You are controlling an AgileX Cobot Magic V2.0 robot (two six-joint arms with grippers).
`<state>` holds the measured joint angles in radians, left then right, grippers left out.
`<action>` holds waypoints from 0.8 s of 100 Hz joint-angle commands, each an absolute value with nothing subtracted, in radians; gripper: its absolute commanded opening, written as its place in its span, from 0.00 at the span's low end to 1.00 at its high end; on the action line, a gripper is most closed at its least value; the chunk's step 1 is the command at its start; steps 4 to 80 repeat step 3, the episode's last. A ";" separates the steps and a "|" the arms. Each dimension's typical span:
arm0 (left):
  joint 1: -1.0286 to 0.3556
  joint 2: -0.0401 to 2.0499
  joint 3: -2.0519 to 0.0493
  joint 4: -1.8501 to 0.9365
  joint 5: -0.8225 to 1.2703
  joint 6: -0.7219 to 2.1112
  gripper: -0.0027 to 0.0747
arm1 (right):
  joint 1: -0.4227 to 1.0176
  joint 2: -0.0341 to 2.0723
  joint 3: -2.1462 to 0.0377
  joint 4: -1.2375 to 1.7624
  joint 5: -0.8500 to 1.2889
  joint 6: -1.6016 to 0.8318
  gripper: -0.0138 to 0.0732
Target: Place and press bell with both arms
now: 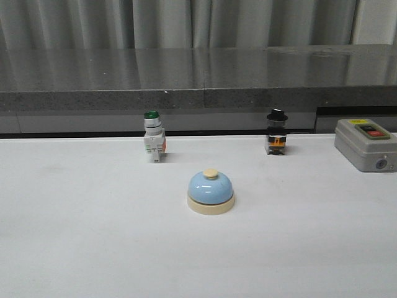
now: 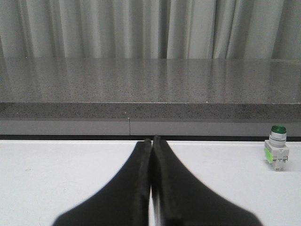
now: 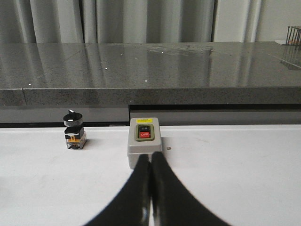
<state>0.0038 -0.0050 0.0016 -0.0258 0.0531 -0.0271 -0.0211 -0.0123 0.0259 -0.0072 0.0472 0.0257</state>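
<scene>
Front view: bell (image 1: 211, 192) upright on white tabletop (image 1: 93, 236), untouched; left gripper (image 2: 151, 141) jaws pressed together, holding nothing; right gripper (image 3: 150, 157) jaws likewise closed, empty

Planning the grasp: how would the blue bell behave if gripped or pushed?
The bell likely slides rather than tips, since its cream base is wide and flat. Its smooth, glossy dome looks slippery for fingers; the base rim probably offers a surer hold.
</scene>
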 commanded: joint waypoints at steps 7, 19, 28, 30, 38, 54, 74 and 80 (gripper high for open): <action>0.004 -0.034 0.043 -0.035 -0.029 -0.037 0.01 | -0.022 -0.029 0.012 -0.019 -0.038 0.025 0.09; 0.004 -0.034 0.043 -0.035 -0.029 -0.037 0.01 | -0.022 -0.029 0.012 -0.019 -0.038 0.025 0.09; 0.004 -0.034 0.043 -0.035 -0.029 -0.037 0.01 | -0.022 -0.029 0.012 -0.019 -0.038 0.025 0.09; 0.004 -0.034 0.043 -0.035 -0.029 -0.037 0.01 | -0.022 -0.029 0.012 -0.019 -0.038 0.025 0.09; 0.004 -0.034 0.043 -0.035 -0.029 -0.037 0.01 | -0.022 -0.029 0.012 -0.019 -0.038 0.025 0.09; 0.004 -0.034 0.043 -0.035 -0.029 -0.037 0.01 | -0.022 -0.029 0.012 -0.019 -0.038 0.025 0.09; 0.004 -0.034 0.043 -0.035 -0.029 -0.037 0.01 | -0.022 -0.029 0.012 -0.019 -0.038 0.025 0.09; 0.004 -0.034 0.043 -0.035 -0.029 -0.037 0.01 | -0.022 -0.029 0.012 -0.019 -0.038 0.025 0.09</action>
